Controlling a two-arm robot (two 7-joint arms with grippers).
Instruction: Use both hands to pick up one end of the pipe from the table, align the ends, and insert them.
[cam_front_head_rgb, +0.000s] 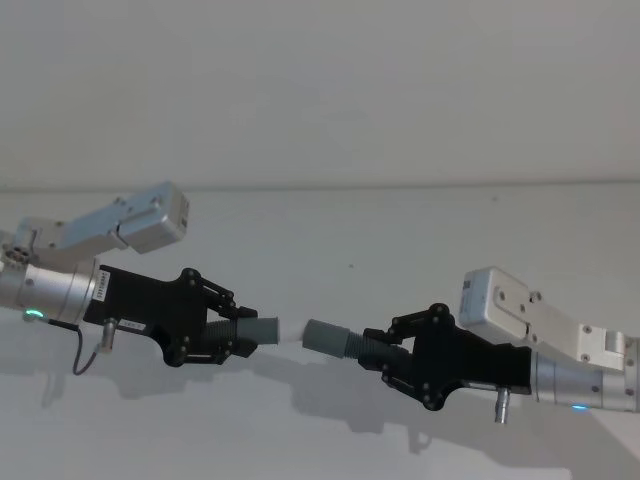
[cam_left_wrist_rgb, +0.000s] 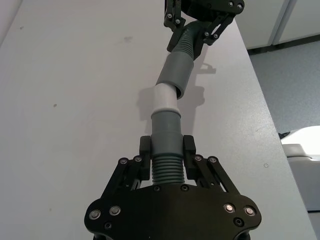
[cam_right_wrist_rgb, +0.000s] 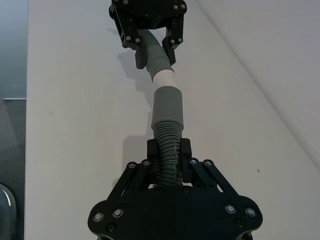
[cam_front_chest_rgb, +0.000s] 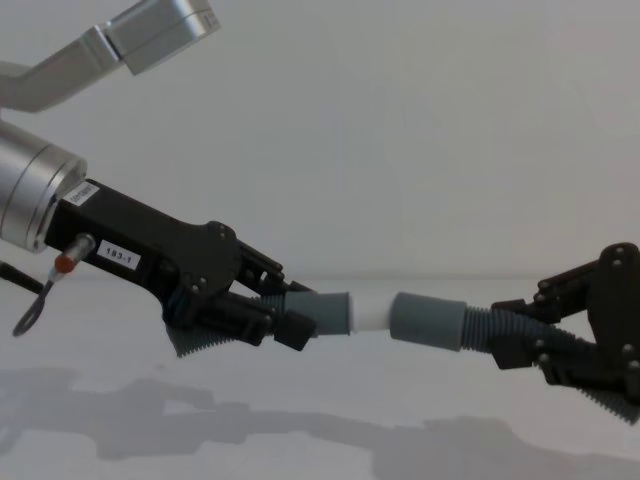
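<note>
White tip (cam_front_chest_rgb: 368, 310) apparently touching socket (cam_front_chest_rgb: 428, 320), left gripper (cam_front_chest_rgb: 262, 318), right gripper (cam_front_chest_rgb: 528, 338) clamped.

grippers: 2, left gripper (cam_front_head_rgb: 243, 333), right gripper (cam_front_head_rgb: 383, 355)
pipe pieces: 2, white-tipped piece (cam_front_head_rgb: 262, 331), ribbed piece (cam_front_head_rgb: 340, 340)
white tips: 1 (cam_front_chest_rgb: 372, 311)
sockets: 1 (cam_front_chest_rgb: 428, 320)
counter: 1 (cam_front_head_rgb: 330, 230)

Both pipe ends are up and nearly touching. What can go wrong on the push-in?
1. The white tip looks barely at the grey socket mouth; in the left wrist view the two pieces meet at an angle, so a straight push may jam on the rim.
2. The right gripper holds the ribbed section, which may flex and let the socket deflect.
3. The left gripper grips its piece near the end; pushing could make it slip in the jaws.
</note>
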